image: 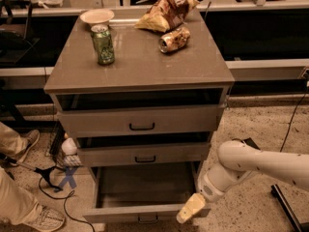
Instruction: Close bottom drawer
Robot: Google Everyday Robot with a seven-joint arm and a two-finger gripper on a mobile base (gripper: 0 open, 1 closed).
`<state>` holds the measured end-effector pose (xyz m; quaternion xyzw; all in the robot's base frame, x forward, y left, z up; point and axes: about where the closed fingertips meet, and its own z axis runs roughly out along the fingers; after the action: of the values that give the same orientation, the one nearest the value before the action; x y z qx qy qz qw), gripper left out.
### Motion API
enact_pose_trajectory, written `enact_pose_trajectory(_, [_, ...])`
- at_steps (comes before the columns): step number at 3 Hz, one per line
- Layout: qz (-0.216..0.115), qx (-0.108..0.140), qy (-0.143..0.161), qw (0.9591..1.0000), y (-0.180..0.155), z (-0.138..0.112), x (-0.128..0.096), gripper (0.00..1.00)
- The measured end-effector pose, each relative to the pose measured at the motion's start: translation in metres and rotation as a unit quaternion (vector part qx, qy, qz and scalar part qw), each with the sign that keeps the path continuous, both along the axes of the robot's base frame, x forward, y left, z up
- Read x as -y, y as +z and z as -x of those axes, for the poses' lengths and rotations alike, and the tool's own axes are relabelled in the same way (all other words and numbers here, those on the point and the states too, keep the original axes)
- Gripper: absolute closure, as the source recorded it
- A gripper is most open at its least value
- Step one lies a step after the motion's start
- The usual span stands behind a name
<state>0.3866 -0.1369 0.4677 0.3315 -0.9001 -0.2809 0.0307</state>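
The bottom drawer [145, 210] is pulled far out of the grey-beige cabinet, its narrow front panel near the lower edge of the view with a small dark handle [147, 220]. Its inside looks empty. My gripper [190, 210], with cream-coloured fingers, hangs from the white arm [256, 161] at the right end of that drawer's front panel, touching or just over its top edge. The mid-height drawer [143, 154] and the tall-fronted top drawer [140, 120] above stand slightly out.
On the cabinet top [140, 62] stand a green can [103, 44], a white bowl [96, 16], a chip bag [166, 11] and a lying can [174, 39]. A person's legs and shoes [29, 211] are at the lower left. Cables and a blue X mark [68, 177] lie on the floor.
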Motion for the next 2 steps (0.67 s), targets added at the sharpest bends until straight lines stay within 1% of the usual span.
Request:
enact_pose_trajectory(1, [0.001, 0.001, 0.0, 1.0, 0.001, 0.0, 0.0, 0.0])
enact_pose_trajectory(2, [-0.005, 0.005, -0.013, 0.9999, -0.033, -0.007, 0.004, 0.0])
